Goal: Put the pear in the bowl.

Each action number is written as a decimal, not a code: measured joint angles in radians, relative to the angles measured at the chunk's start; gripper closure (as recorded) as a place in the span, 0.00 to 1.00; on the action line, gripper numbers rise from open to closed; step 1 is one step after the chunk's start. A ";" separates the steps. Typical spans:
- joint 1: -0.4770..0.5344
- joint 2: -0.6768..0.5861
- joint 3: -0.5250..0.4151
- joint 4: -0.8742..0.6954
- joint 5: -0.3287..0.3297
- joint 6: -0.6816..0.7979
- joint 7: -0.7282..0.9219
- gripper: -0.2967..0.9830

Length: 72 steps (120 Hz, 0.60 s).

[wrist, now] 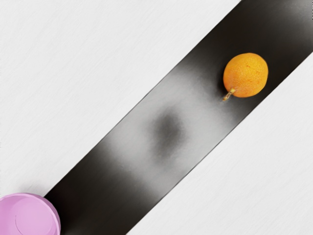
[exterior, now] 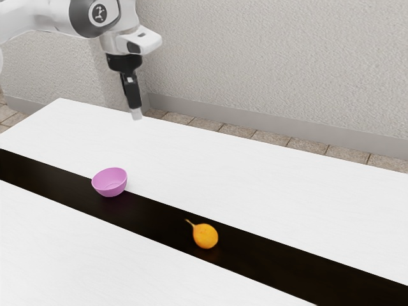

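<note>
Soft, bright light lays pale glare on the wrist view's black strip (wrist: 168,132).

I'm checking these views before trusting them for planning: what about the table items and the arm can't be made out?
- Bowl: partly cut off in the wrist view by its left and lower edges.
- Pear: underside hidden by its own body in both views.
- Dark patch on the black strip: blurred in the wrist view, cause unclear.
- Arm: base cut off by the exterior view's left edge.
</note>
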 joint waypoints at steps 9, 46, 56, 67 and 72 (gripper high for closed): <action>-0.001 0.000 0.000 0.000 0.000 0.010 0.028 0.23; -0.001 0.000 -0.018 -0.068 -0.004 0.027 0.184 0.23; -0.011 0.000 -0.047 -0.126 -0.017 0.035 0.290 0.23; -0.024 0.002 -0.092 -0.214 -0.025 0.100 0.412 0.23; -0.040 0.018 -0.100 -0.244 -0.033 0.135 0.462 0.23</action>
